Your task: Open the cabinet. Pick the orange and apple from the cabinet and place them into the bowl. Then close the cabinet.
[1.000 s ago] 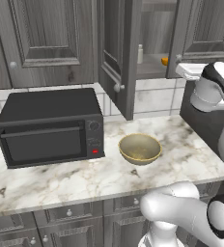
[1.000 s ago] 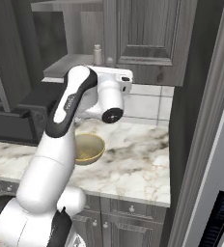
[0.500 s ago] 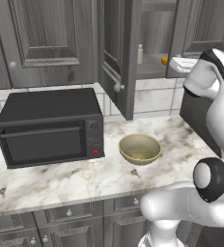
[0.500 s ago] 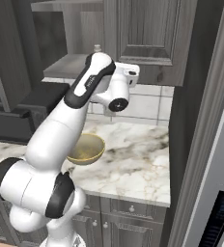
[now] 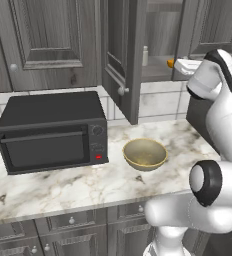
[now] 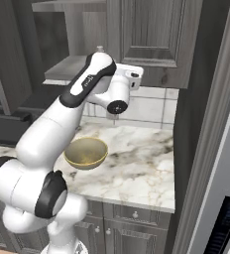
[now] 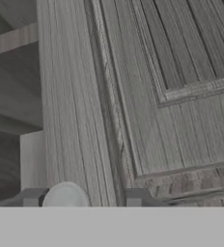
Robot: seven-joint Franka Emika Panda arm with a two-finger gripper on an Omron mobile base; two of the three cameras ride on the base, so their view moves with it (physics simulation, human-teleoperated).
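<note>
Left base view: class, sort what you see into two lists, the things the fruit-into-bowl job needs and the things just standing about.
Belong to the job:
cabinet, one door open
orange, on its shelf
bowl, on the counter

Just standing about:
microwave
white bottle, on the cabinet shelf
low drawers

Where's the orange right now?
In the left base view, the orange sits on the open cabinet's shelf, right of a small white bottle and beside the robot's hand.
</note>
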